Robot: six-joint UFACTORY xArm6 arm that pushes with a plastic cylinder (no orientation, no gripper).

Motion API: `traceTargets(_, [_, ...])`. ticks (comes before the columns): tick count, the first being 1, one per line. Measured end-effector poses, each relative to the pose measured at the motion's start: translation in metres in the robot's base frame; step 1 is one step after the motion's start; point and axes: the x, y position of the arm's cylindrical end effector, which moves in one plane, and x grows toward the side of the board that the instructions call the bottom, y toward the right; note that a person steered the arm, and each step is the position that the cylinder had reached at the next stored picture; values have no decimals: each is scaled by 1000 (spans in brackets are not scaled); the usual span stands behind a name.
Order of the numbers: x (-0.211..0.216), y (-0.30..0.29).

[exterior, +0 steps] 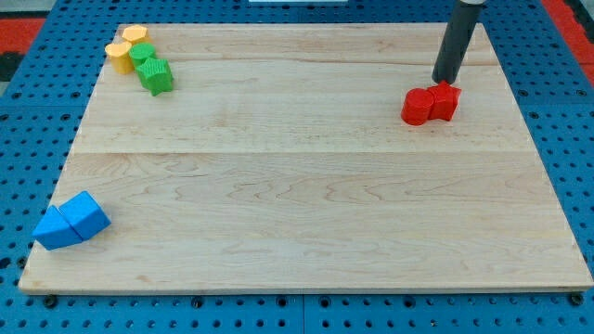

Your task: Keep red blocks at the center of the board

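Board [306, 213] comes first: pale wood planks, lying on a blue pegboard [28, 111] that shows on every side, with a red strip at the view's top corners. Most of the wood is bare.

Blue blocks [71, 221], two wedge-like pieces touching, sit by the bottom left corner. Green blocks [151, 68] and yellow blocks [126, 48] cluster at the top left corner.

Red blocks [431, 103], two touching, lie near the right edge, toward the top, well away from the centre.

My tip [443, 83] is a bare rod that grips nothing; it stands just at the pair's top side, touching or nearly so.

Risk, as I judge it: a push from there sends them toward the bottom edge rather than the centre, and an off-centre shove could split the pair or spin one aside.
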Motion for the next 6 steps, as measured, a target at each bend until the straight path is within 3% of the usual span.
traceTargets(2, [2,116])
traceTargets(3, [33,79])
traceTargets(4, [48,-13])
traceTargets(5, [49,-66])
traceTargets(6, [34,-31])
